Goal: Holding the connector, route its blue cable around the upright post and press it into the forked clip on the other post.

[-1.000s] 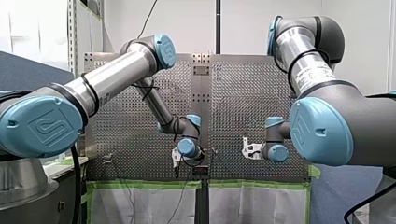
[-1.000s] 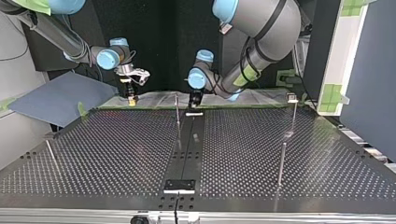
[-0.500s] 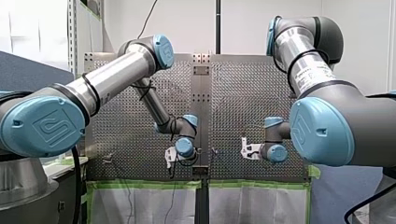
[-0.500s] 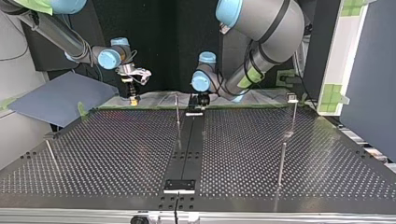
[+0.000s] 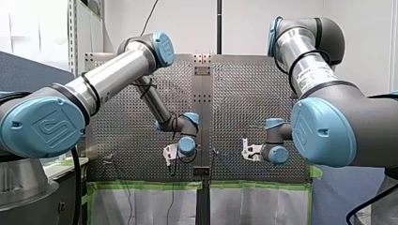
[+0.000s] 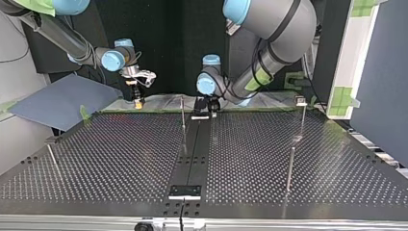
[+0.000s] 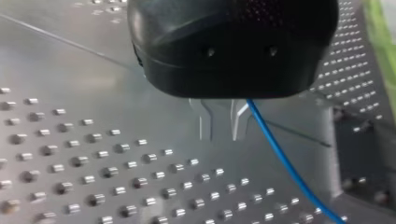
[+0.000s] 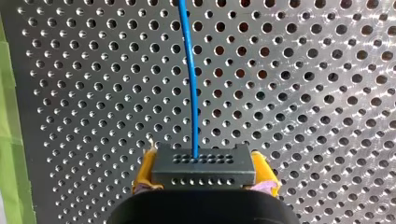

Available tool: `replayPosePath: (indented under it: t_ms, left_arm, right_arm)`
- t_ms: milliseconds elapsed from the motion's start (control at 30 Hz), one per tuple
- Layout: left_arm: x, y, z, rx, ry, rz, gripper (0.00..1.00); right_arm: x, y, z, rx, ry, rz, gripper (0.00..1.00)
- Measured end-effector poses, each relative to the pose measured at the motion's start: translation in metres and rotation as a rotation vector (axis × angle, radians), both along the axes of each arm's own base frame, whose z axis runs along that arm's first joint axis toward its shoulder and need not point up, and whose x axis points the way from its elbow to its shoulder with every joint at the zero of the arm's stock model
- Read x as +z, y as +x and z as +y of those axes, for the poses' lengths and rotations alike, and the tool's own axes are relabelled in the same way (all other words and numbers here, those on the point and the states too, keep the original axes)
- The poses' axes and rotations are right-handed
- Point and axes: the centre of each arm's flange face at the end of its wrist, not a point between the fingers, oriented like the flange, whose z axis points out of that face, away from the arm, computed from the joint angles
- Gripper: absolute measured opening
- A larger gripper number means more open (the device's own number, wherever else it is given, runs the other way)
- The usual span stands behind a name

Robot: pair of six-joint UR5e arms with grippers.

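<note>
In the right wrist view my right gripper is shut on a black connector between its yellow pads. The blue cable leaves the connector and runs straight ahead over the perforated plate. In the left wrist view my left gripper is black, and its metal fingers stand slightly apart with bare table between them. The blue cable comes out beside one finger and trails away. In the top view a thin post stands beside my left gripper, and my right gripper hovers further left.
A post with a small head stands at the top view's right, with a plain post nearer the camera and a leaning one at the left. A dark strip runs down the table's middle. Green-taped white cloth hangs at the table's edge by my arms.
My left gripper has moved only slightly toward the front view's left, away from the centre strip. My right gripper has barely shifted and still holds the connector.
</note>
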Motion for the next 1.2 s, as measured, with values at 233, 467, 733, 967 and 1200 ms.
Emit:
replayPosePath:
  t_ms: [233,467,733,967,1200]
  left_arm:
    - [0.036,0.001,0.011,0.076,-0.017,-0.064,0.24]
    - [0.064,-0.009,0.022,0.142,-0.031,-0.130,0.24]
    - [0.093,-0.026,0.031,0.189,-0.055,-0.189,0.24]
    - [0.130,-0.035,0.028,0.188,-0.064,-0.228,0.24]
    - [0.170,-0.039,0.020,0.162,-0.050,-0.280,0.24]
  right_arm:
    - [-0.009,-0.001,0.001,0.000,0.005,-0.001,0.00]
    - [-0.021,-0.003,0.001,0.001,0.017,0.003,0.00]
    - [-0.022,-0.003,0.001,0.004,0.024,0.006,0.00]
    - [-0.023,-0.001,0.002,0.015,0.028,0.003,0.00]
    - [-0.022,0.001,0.003,0.024,0.029,0.002,0.00]
